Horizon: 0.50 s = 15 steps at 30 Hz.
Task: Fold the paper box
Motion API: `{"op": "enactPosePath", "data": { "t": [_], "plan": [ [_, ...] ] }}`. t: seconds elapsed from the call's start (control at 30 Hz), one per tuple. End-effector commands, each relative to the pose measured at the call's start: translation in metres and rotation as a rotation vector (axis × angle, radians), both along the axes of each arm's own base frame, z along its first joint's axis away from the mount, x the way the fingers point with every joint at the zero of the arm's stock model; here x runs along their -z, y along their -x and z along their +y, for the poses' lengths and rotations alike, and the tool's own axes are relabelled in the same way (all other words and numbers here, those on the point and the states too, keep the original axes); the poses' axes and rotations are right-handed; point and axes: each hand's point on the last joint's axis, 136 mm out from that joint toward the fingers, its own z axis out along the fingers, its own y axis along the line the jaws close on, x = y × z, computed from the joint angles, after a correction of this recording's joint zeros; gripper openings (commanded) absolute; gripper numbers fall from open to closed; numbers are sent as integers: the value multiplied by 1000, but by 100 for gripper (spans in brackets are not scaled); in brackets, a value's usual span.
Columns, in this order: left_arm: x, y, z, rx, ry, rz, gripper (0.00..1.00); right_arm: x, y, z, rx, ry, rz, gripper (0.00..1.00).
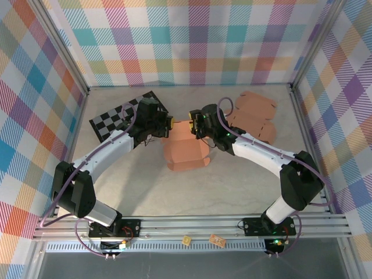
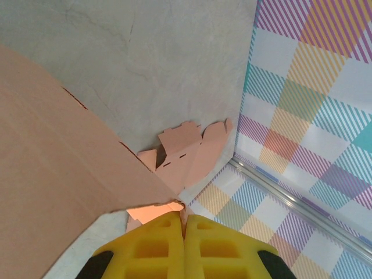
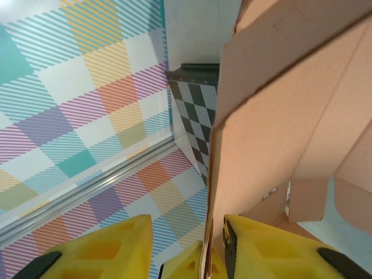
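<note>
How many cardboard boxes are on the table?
2: a half-folded box at the centre and a flat box at the far right; more may lie stacked there.

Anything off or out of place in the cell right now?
Minor only: the checkerboard lies askew to the table edges at far left, and two small orange bits sit on the front rail, off the table. The box shows no visible damage.

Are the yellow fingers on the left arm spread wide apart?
No, the left gripper has its two yellow fingers pressed flat together, with a corner of the box at their tips.
</note>
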Motion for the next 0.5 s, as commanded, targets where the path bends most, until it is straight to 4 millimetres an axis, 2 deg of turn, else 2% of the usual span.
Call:
{"op": "enactPosePath", "data": {
  "t": [0.0, 0.47],
  "plan": [
    [-5, 6, -1, -13, 15, -3, 0, 1, -10, 5, 41, -28, -4, 35],
    [-2, 6, -5, 6, 22, 11, 0, 2, -16, 17, 1, -9, 3, 20]
  ]
}}
